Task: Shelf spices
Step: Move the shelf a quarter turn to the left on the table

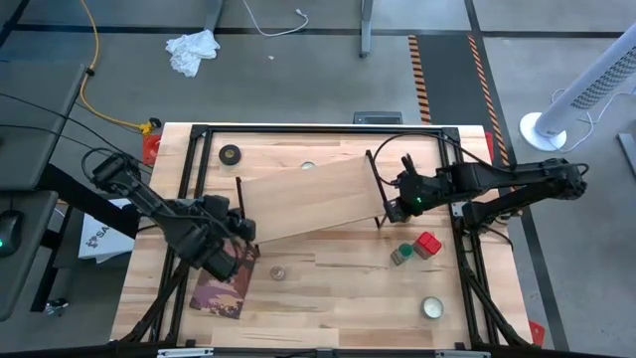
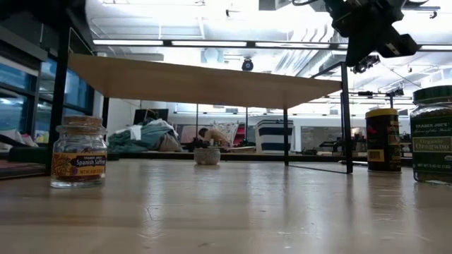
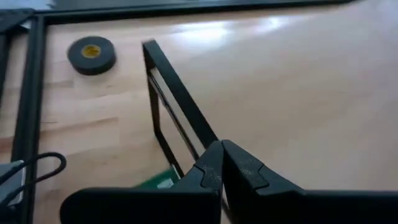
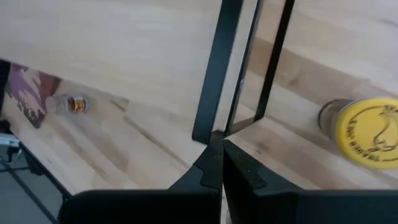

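Two spice jars, green-lidded (image 1: 401,255) and red-topped (image 1: 428,245), stand just below the right gripper (image 1: 395,207), which hovers shut near the shelf's (image 1: 308,199) right end frame. Left gripper (image 1: 241,229), fingers pressed together, sits at the opposite end. Shelf's long axis runs between them.

A pale light-wood shelf board (image 1: 313,204) on thin black metal legs (image 4: 214,74) spans a blond wooden table (image 1: 328,308) framed in black. Right of the shelf sit a red-topped container (image 1: 428,244) and a green-lidded jar (image 1: 401,255) with a green label; a yellow-lidded jar (image 4: 368,132) stands beside its leg. A black tape roll (image 3: 91,54) shows a yellow core. A maroon patterned mat (image 1: 224,288) lies near the shelf's left end.
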